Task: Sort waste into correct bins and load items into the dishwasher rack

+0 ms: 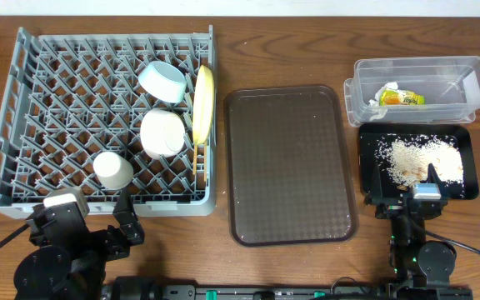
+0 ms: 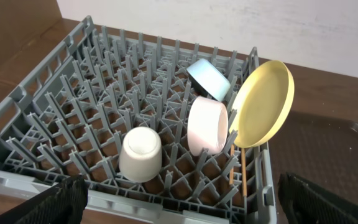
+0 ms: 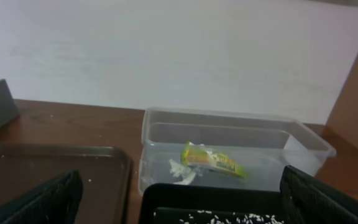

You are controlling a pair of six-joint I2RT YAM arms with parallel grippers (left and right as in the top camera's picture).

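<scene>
The grey dishwasher rack (image 1: 7, 125) fills the left of the table. In it stand the light blue bowl (image 1: 162, 81), the pinkish-white bowl (image 1: 162, 132), the white cup (image 1: 112, 169) and the yellow plate (image 1: 203, 102) on edge. Wooden chopsticks (image 2: 243, 171) lean below the plate (image 2: 263, 102). The snack wrapper (image 1: 400, 97) lies in the clear tub (image 1: 473, 83). Rice crumbs (image 1: 423, 158) lie in the black tray (image 1: 470, 167). My left gripper (image 2: 182, 208) hangs open at the rack's near edge, holding nothing. At the black tray's near edge my right gripper (image 3: 182, 205) is open too.
A large brown serving tray (image 1: 288, 162) lies between the rack and the bins, with a few specks on it. A crumpled white scrap (image 1: 387, 90) sits beside the wrapper in the tub. Both arm bases stand at the table's front edge.
</scene>
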